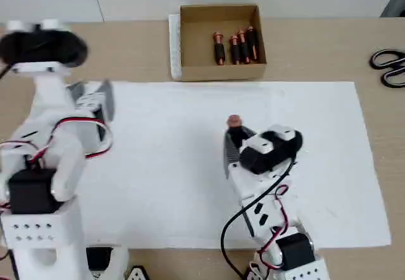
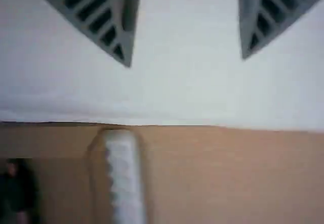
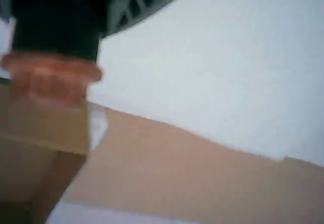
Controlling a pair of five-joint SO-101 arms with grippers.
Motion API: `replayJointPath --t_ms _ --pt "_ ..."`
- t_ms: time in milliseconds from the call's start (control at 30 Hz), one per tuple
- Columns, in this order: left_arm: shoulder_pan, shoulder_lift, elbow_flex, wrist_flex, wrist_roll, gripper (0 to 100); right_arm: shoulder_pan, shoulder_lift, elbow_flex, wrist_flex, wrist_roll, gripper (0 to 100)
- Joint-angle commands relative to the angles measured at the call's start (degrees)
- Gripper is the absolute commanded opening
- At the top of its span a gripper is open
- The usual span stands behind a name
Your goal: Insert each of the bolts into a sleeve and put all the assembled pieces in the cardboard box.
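Two white plastic arms (image 1: 63, 159) — black servo blocks (image 1: 31, 191), looping red, white and black cables (image 1: 82, 121), grey ribbed fingers (image 2: 98, 11).

A white sheet (image 1: 164, 166) covers the light wooden table (image 1: 316, 49), scissors (image 1: 387, 68) near its edge.

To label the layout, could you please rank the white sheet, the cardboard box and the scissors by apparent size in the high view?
1. white sheet
2. cardboard box
3. scissors, partly cut off by the picture's edge
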Motion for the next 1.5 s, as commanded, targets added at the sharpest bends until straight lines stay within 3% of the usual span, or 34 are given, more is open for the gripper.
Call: replayJointPath --t_ms 0,200,467,700,900,1467 --pt "-4.0 0.1 -0.6 4.8 -1.9 14 4.4 -0.7 -6.9 -1.5 3.2 0.4" --pt "-4.0 0.3 6.1 7.2 -4.0 14 5.3 8.3 -19.9 -4.4 10.3 0.4" --pt "-3.9 -3.2 7.5 7.6 -4.0 13 6.8 52.5 -53.1 -13.3 10.2 0.4" --pt "-3.9 -11.8 13.9 7.1 -4.3 13 6.7 90.0 -85.5 -13.9 10.2 0.4" --pt "-4.0 -21.0 19.4 7.1 -4.3 13 6.6 113.1 -105.1 -13.8 10.2 0.4" --pt "-4.0 -25.9 22.5 6.0 -4.2 13 3.6 146.2 -129.0 -13.9 10.2 0.4"
